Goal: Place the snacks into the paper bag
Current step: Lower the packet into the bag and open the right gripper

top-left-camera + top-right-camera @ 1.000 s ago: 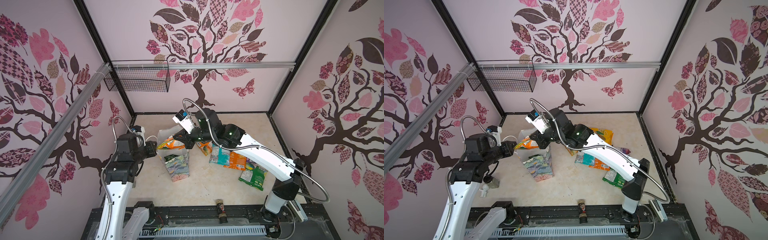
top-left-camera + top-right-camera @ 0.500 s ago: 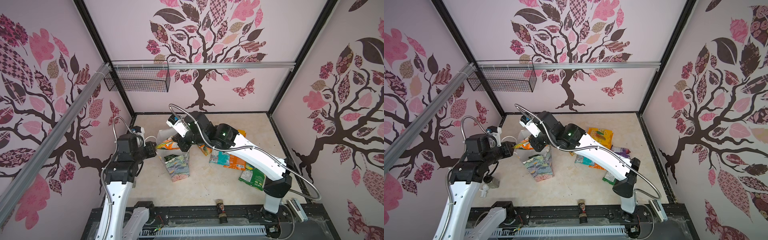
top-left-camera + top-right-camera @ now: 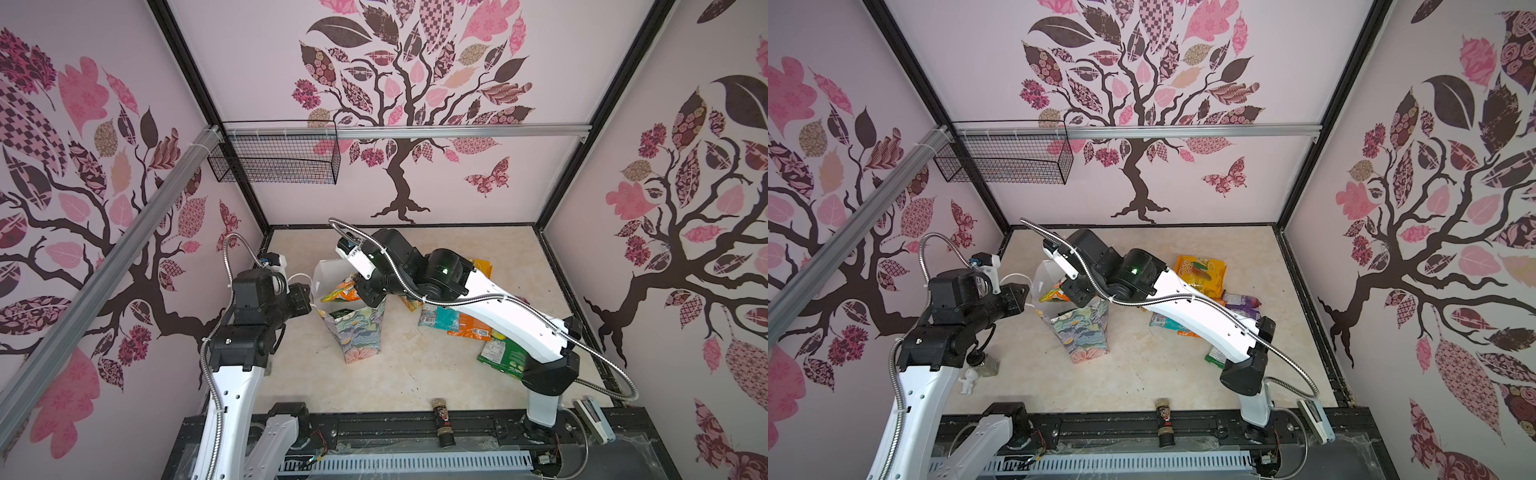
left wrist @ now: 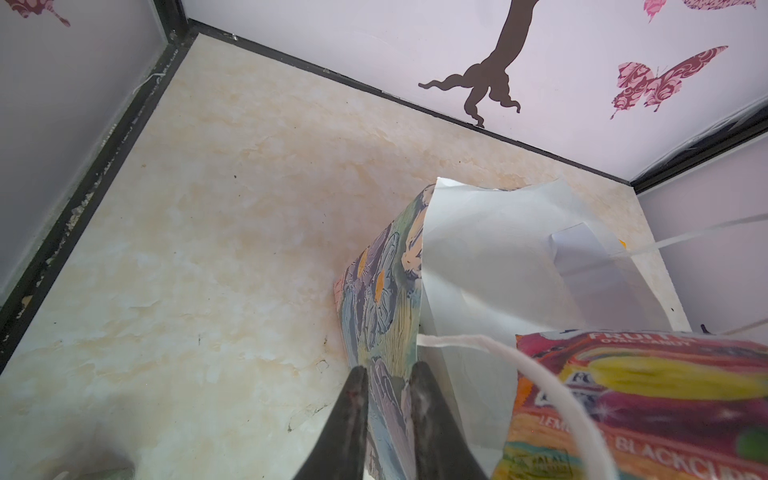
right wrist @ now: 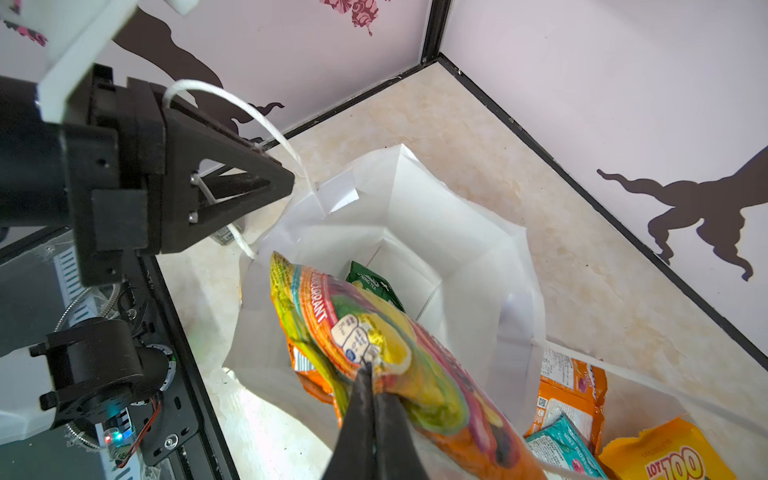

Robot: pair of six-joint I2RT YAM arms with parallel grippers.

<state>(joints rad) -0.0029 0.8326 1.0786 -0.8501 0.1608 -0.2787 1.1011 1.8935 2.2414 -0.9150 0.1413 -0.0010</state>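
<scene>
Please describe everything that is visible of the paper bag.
The paper bag stands upright on the beige floor, mouth open. Its outside has a pastel floral print, its inside is white creased paper, with white cord handles. The left gripper holds it by one handle. A green packet lies inside; the right gripper holds a colourful packet at the mouth.

This is a robot test booth, the kind you find in a lab. It is a small box room with pale walls covered in big tree stickers (there is a butterfly too). Black metal posts hold the corners. Silver rails run along the walls, and a wire basket hangs from one. The left arm and the right arm, both white and black, stand on a black track with bendy metal hoses. The floor is a flat cream sheet.
</scene>
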